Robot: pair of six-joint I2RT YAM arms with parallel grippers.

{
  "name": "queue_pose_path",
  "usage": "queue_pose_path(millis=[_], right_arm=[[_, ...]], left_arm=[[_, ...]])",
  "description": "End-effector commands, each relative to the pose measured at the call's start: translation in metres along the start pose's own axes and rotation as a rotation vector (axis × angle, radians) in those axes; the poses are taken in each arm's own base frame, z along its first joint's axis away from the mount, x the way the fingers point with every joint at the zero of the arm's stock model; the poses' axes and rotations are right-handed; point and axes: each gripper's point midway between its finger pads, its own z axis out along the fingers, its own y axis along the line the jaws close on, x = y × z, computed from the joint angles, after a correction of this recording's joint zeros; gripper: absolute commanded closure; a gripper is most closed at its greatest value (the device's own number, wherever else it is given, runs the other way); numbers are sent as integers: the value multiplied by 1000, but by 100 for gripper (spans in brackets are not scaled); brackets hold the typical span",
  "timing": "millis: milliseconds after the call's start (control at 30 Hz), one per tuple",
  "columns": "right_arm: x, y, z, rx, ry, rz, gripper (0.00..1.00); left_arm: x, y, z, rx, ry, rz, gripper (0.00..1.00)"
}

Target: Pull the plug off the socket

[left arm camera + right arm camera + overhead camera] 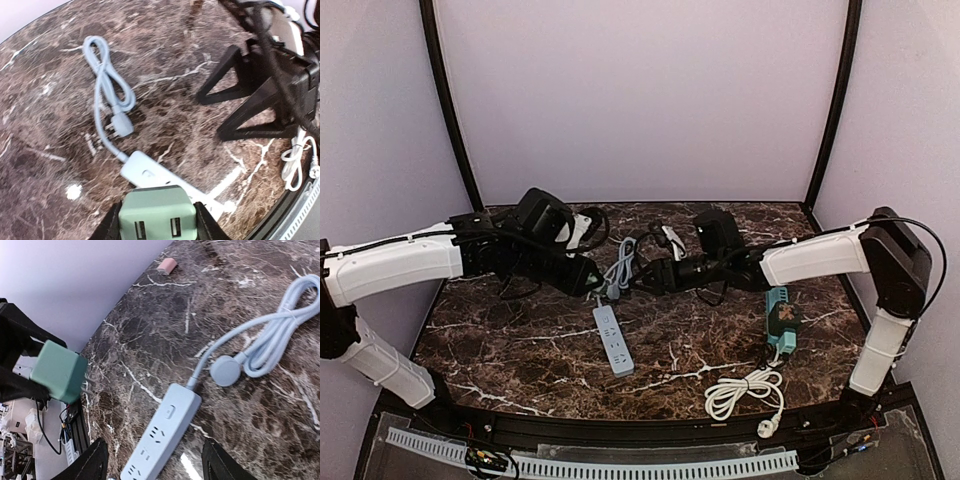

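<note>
Since the left gripper (157,226) is clamped on the green plug (155,207) at bottom centre of the left wrist view, prongs clear of the white power strip (160,437), the right gripper (156,460) hangs open above it, probably to steady it.

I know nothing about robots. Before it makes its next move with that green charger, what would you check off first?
1. Green charger free of the white power strip: ok, held in the air, apart from it.
2. Left tool grips the charger on both sides: ok.
3. Right tool empty, jaws open: ok.
4. Right tool touching the strip: no, held above it.
5. Strip's grey cable looped on the table, clear of both tools: ok.
</note>
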Motion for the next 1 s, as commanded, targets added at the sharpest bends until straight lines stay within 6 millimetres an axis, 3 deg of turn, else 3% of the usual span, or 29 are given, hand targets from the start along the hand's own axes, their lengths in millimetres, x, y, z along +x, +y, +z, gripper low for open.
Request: queue_pose_path(millis=[0, 200, 367, 500, 600, 700, 967], right_arm=[[-6, -7, -20, 1, -29, -16, 36], [3, -12, -17, -2, -10, -9, 36], [5, -13, -17, -13, -14, -9, 36], [6, -12, -13, -28, -8, -9, 37], [6, -11, -13, -39, -8, -9, 37], [10, -13, -15, -34, -8, -7, 37], [15, -15, -18, -28, -4, -2, 37]], left_arm=[[27, 66, -20, -286, 159, -97, 71], [50, 151, -31, -452, 387, -212, 68], [41, 203, -25, -460, 411, -314, 77], [35, 229, -2, -457, 452, -358, 80], [23, 238, 18, -413, 437, -390, 78], [26, 252, 41, -411, 480, -410, 77], [5, 283, 60, -374, 454, -468, 71]])
